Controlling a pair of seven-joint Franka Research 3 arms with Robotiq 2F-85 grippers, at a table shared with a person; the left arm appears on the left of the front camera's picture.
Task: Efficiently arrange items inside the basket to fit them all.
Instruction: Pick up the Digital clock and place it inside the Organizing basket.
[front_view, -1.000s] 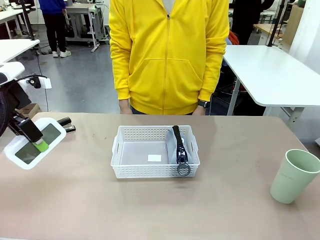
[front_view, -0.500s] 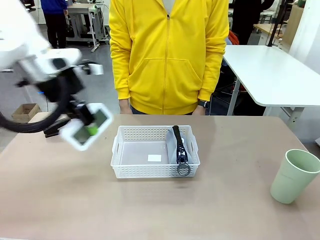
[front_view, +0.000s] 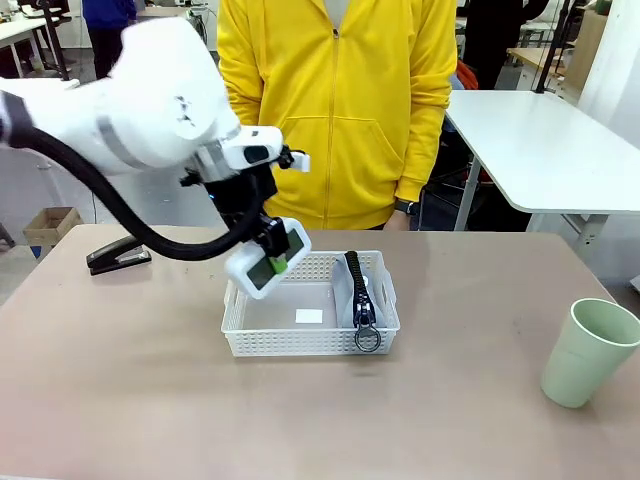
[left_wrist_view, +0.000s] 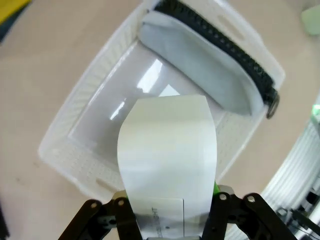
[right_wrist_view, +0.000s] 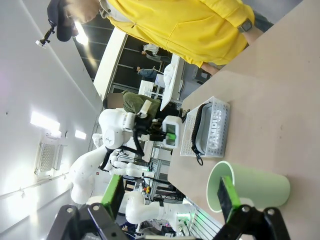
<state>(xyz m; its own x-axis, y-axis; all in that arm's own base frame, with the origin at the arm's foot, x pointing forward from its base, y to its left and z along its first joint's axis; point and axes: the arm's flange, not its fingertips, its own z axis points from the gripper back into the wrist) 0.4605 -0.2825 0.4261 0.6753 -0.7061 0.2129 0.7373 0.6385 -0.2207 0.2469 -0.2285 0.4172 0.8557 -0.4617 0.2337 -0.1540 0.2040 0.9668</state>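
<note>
My left gripper (front_view: 272, 262) is shut on the small white box (front_view: 265, 260) and holds it tilted just above the left end of the white perforated basket (front_view: 300, 345). In the left wrist view the box (left_wrist_view: 167, 160) hangs between my fingers over the basket's bare floor (left_wrist_view: 100, 130). The grey pouch (front_view: 360, 295) with a black zipper stands on edge along the basket's right side. The black stapler (front_view: 118, 257) lies at the far left of the table. The pale green cup (front_view: 588, 352) stands upright at the right. My right gripper (right_wrist_view: 170, 192) is open, with the cup (right_wrist_view: 255, 189) just ahead of it.
A person in a yellow hoodie (front_view: 335, 110) stands at the far edge behind the basket, hands down. A white label (front_view: 309, 316) lies on the basket floor. Bare tabletop stretches in front of the basket and between it and the cup.
My left arm has swung from the table's left edge rightward to over the basket, carrying the white box. The stapler it hid is now in plain sight.
</note>
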